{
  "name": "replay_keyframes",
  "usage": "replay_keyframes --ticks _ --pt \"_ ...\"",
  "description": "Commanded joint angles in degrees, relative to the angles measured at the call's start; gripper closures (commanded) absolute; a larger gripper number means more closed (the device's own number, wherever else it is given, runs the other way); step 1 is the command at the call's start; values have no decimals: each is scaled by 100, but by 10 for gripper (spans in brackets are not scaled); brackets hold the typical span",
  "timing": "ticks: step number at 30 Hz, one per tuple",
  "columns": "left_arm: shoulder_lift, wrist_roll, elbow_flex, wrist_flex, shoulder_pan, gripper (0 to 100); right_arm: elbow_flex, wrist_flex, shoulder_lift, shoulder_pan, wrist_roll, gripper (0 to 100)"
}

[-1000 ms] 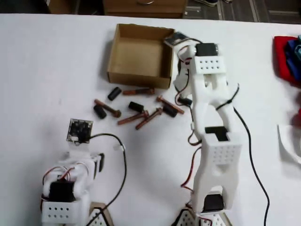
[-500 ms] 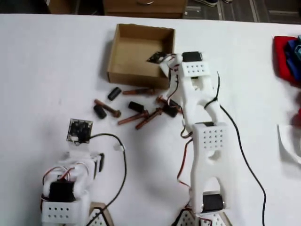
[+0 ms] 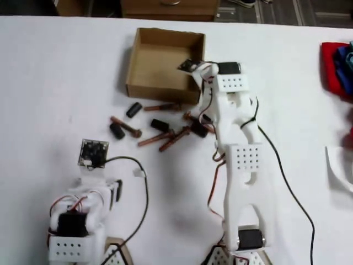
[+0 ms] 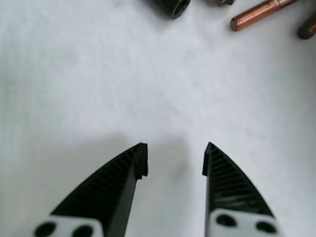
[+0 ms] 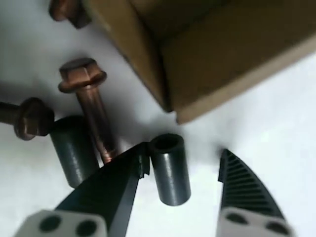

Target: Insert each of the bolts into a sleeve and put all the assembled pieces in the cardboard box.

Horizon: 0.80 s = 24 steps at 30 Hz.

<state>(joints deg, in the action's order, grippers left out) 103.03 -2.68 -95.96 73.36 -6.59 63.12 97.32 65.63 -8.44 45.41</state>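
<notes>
1. Overhead, we see the open brown cardboard box (image 3: 162, 91) on the white tabletop (image 3: 55, 72). Copper-coloured bolts (image 3: 154, 139) and short dark sleeves (image 3: 134, 109) lie scattered just in front of its near wall. The right arm stretches over the right end of that scatter, up to the box's near corner.
2. Closer in, the right wrist view gives what the high view leaves too small. The right hand (image 5: 183, 160) is spread, and a dark grey hollow cylindrical sleeve (image 5: 170, 170) lies on the tabletop between its fingers. The sleeve is close against one finger and apart from the other, so it is not pinched.
3. That sleeve lies on its side, its open bore turned toward the box corner, just beside the box and outside it.
4. Next to it we see a hex-headed flanged copper bolt (image 5: 91, 106) lying alongside a second dark sleeve (image 5: 74, 148).
5. From the left wrist view, the left hand (image 4: 174, 159) is spread over bare tabletop and holds nothing. Farther off lie a black sleeve end (image 4: 170, 6) and a copper bolt shaft (image 4: 259, 14).
</notes>
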Motion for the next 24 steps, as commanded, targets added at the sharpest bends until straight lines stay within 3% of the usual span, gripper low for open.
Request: replay_keyframes --ticks 1,3,8,13,16,20,24 --pt "141 -18 -101 26 -44 797 167 198 84 57 44 890" --pt "141 -18 -101 26 -44 797 176 286 84 57 9 991" --pt "141 -18 -101 26 -44 797 264 382 -277 286 -114 977" --pt "141 -18 -101 26 -44 797 -141 400 -1270 620 -1363 978" --pt "141 -18 -101 26 -44 797 -1231 400 -2053 919 -1829 978" --pt "141 -18 -101 26 -44 797 -3490 391 -3301 1279 -1829 978" --pt "141 -18 -101 26 -44 797 -5257 303 -4453 1218 -985 978"
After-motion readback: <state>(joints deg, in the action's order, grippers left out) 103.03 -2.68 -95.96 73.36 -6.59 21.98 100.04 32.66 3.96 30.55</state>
